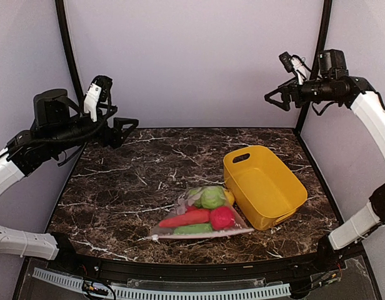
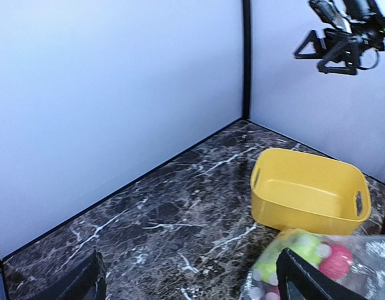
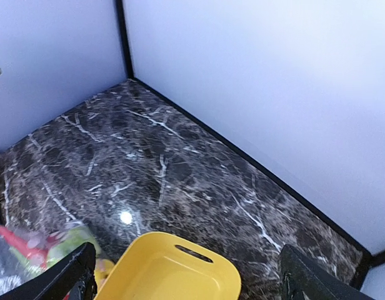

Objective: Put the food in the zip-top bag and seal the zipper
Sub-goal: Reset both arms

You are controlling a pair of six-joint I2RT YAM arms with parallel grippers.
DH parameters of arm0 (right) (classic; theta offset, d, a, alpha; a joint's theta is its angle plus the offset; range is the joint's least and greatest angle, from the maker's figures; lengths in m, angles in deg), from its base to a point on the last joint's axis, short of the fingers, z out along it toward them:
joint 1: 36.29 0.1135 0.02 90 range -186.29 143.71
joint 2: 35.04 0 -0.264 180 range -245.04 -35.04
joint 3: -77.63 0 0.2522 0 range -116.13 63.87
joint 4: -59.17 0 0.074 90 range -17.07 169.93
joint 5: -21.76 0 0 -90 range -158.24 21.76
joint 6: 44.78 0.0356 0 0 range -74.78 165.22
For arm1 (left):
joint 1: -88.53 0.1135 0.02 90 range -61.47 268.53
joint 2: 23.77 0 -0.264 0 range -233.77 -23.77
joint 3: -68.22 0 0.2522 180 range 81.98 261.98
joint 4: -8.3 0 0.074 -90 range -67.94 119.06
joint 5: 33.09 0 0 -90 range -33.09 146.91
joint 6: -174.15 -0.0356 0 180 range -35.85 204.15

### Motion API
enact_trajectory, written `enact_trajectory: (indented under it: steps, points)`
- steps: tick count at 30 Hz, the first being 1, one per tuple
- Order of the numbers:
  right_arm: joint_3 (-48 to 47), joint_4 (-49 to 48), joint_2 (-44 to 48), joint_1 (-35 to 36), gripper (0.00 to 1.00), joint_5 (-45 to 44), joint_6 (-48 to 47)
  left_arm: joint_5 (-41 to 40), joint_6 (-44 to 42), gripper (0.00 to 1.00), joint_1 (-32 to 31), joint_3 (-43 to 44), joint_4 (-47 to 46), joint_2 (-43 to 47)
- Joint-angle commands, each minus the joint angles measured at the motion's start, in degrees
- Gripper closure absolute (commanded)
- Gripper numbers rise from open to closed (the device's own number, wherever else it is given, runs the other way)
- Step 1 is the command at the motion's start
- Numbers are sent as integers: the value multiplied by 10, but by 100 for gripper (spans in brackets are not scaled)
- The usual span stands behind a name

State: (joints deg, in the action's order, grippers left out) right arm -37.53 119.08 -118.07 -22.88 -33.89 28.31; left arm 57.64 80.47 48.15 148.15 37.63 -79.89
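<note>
The zip-top bag (image 1: 202,215) lies flat on the marble table, near the front middle. The food is inside it: a green piece (image 1: 211,197), a long red piece (image 1: 183,219), a pink-red round piece (image 1: 222,217) and a bit of yellow (image 1: 229,197). The zipper (image 1: 205,235) runs along the bag's near edge as a thin pinkish strip. My left gripper (image 1: 120,128) hangs high at the back left, open and empty. At the back right, my right gripper (image 1: 277,97) is also raised, open and empty. The bag (image 2: 305,256) shows in the left wrist view and again (image 3: 36,244) in the right wrist view.
A yellow tub (image 1: 264,184) stands just right of the bag, empty inside (image 2: 308,194) (image 3: 174,272). Pale walls with black corner posts close the table at the back and sides. Bare marble (image 1: 117,187) spreads left of the bag.
</note>
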Motion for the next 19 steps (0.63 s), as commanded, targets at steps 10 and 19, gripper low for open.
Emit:
enact_trajectory:
  steps: [10,19]
  points:
    - [116,-123,70,-15,1,-146,76,-237,-2,6,3,-49,-5,-2]
    - [134,-133,81,-15,1,-142,73,-252,-7,6,3,-54,-11,6]
